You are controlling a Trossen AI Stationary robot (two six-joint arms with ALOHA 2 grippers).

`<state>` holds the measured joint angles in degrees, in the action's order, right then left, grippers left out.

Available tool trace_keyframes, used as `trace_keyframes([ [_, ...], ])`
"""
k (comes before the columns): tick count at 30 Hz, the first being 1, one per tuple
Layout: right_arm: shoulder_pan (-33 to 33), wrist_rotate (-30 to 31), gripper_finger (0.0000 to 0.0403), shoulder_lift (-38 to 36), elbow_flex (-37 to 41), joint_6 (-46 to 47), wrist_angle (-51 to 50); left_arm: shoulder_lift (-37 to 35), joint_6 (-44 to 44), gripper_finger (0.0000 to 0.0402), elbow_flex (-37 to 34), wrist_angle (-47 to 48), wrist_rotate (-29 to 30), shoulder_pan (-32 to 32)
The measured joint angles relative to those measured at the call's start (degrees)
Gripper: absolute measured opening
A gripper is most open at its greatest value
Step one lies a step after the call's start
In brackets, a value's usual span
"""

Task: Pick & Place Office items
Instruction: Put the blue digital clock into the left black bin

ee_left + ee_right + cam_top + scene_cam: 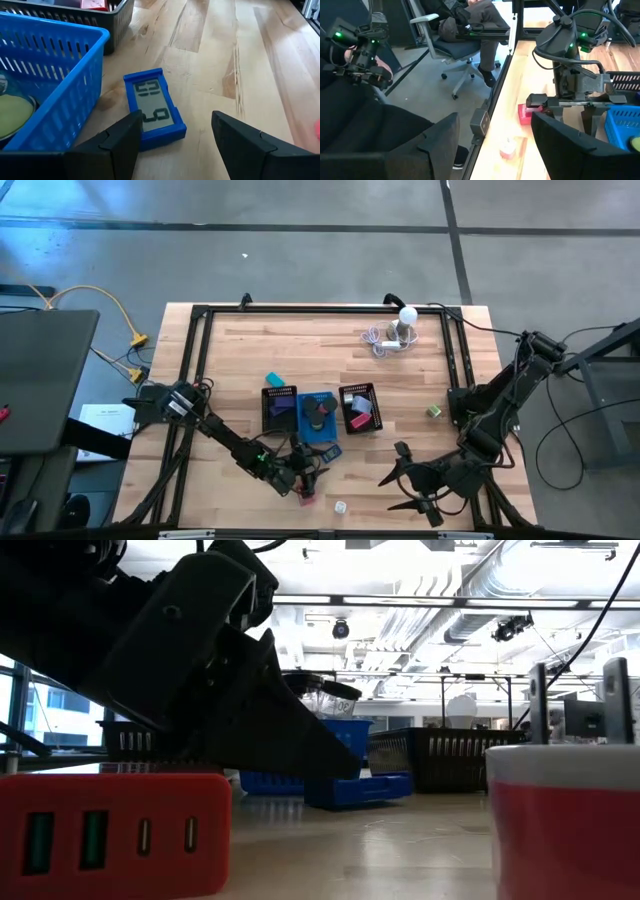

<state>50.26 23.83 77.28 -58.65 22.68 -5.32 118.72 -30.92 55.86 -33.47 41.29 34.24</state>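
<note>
2 grippers, left (pixel 172 142) and right (pixel 492 145), gape empty; blue tray (pixel 55 75) crowds the blue clock (pixel 154 109).

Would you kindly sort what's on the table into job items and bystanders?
Job items: blue clock, red charger, teal block, green cube, white cube.
Bystanders: bulb, white cable, blue tray, mesh trays.

Overhead, table-level, perhaps two wrist-close views

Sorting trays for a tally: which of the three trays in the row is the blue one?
The middle tray: it is bright blue, between two black mesh ones, left and right.
</note>
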Motion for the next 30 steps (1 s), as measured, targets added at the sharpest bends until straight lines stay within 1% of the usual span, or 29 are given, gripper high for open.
trace_keyframes([
  [30,0.00,-0.02,0.0236,0.00,0.00,0.22,0.00,0.00,-0.12,0.0232,0.28,0.15,0.63,0.00],
])
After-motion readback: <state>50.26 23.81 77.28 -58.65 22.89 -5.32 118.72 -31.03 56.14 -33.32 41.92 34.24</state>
